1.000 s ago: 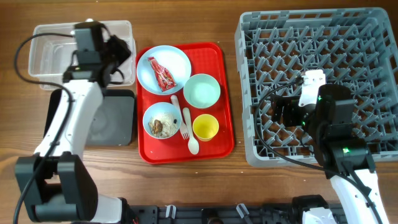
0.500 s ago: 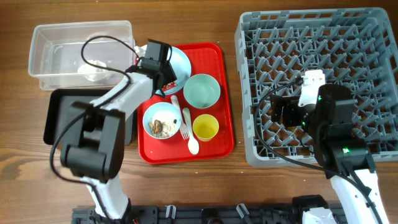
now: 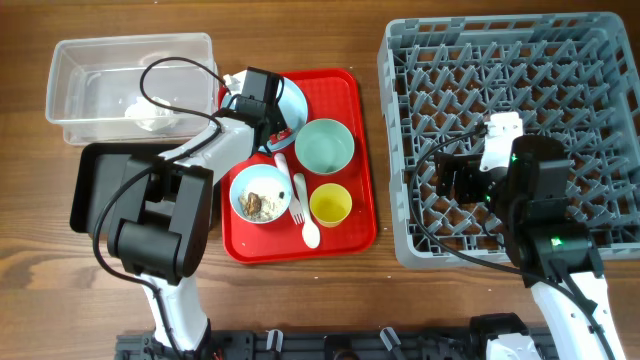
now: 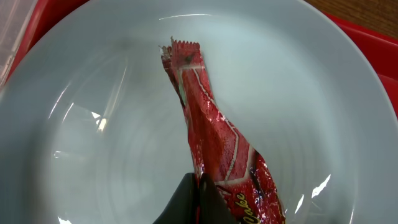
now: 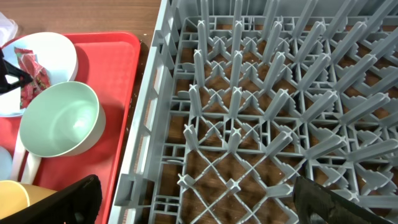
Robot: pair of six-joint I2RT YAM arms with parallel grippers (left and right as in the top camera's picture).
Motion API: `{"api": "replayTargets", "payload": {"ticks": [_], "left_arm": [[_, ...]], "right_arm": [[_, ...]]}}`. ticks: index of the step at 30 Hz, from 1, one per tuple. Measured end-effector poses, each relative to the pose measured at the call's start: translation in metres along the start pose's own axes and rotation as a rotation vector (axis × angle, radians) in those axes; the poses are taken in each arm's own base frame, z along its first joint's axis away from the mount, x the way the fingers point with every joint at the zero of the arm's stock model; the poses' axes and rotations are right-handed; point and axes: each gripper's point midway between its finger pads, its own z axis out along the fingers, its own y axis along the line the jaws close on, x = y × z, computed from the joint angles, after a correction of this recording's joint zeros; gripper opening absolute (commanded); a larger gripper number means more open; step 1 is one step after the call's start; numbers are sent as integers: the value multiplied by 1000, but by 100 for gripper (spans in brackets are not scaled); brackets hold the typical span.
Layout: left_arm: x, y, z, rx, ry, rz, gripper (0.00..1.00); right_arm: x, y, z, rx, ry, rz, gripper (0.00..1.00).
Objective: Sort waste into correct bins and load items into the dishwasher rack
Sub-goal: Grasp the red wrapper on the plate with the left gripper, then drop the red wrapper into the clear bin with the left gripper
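Left gripper (image 4: 196,185): dark fingers drawn together into a narrow wedge, a sliver of red showing between them, nipping the lower edge of the small red shiny snack wrapper (image 4: 211,130). The wrapper lies flat, slanting across the middle of the pale blue round plate (image 4: 93,124). The plate sits at the rear left of the flat red plastic serving tray (image 3: 345,225).

Also on the tray:
- empty pale blue-green bowl (image 3: 325,146)
- second bowl (image 3: 240,180) with brownish food scraps (image 3: 257,203)
- small yellow cup (image 3: 331,205)
- white plastic fork (image 3: 298,195) and spoon (image 3: 311,236)

Crumpled white tissue (image 3: 150,108) lies in the clear rectangular plastic tub (image 3: 70,90). The shallow black rectangular tray (image 3: 95,185) is just in front of it.

Right gripper (image 5: 205,205): fingers spread wide, hovering over the large grey plastic dishwasher rack (image 5: 249,93).
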Motion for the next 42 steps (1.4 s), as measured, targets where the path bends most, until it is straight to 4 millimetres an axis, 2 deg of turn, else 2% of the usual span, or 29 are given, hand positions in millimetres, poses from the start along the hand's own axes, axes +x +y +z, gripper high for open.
{"api": "replayTargets", "payload": {"ticks": [6, 9, 12, 15, 16, 18, 21, 23, 24, 25, 27, 30, 32, 34, 36, 37, 38, 40, 42], "left_arm": [[-3, 1, -8, 2, 2, -3, 4], [-27, -3, -35, 40, -55, -27, 4], [-70, 0, -82, 93, -169, -82, 4], [-114, 21, -126, 119, -286, -156, 4], [-123, 29, -132, 115, -308, -175, 4], [-133, 50, -134, 89, -327, -212, 4], [-142, 82, -125, 33, -327, -262, 5], [-143, 104, -114, -11, -315, -293, 24], [-142, 114, -107, -34, -306, -310, 44], [-141, 122, -101, -51, -297, -315, 52], [-139, 133, -92, -76, -281, -328, 52], [-141, 137, -93, -79, -283, -316, 53], [-135, 130, -98, -60, -258, -283, 53], [-126, 112, -118, -27, -231, -235, 53], [-109, 94, -136, -8, -188, -178, 48], [-82, 64, -154, 27, -119, -96, 46], [-68, 54, -157, 36, -80, -63, 46], [-25, 41, -159, 11, 51, 30, 45], [5, 25, -160, 13, 127, 106, 45]], "right_arm": [[0, 0, 0, 0, 0, 0, 100], [0, 0, 0, 0, 0, 0, 100], [0, 0, 0, 0, 0, 0, 100], [0, 0, 0, 0, 0, 0, 100], [0, 0, 0, 0, 0, 0, 100], [0, 0, 0, 0, 0, 0, 100], [0, 0, 0, 0, 0, 0, 100], [0, 0, 0, 0, 0, 0, 100], [0, 0, 0, 0, 0, 0, 100], [0, 0, 0, 0, 0, 0, 100], [0, 0, 0, 0, 0, 0, 100], [0, 0, 0, 0, 0, 0, 100], [0, 0, 0, 0, 0, 0, 100], [0, 0, 0, 0, 1, 0, 100], [0, 0, 0, 0, 0, 0, 100], [0, 0, 0, 0, 0, 0, 100], [0, 0, 0, 0, 0, 0, 100], [0, 0, 0, 0, 1, 0, 100], [0, 0, 0, -3, 0, 0, 100]]}}
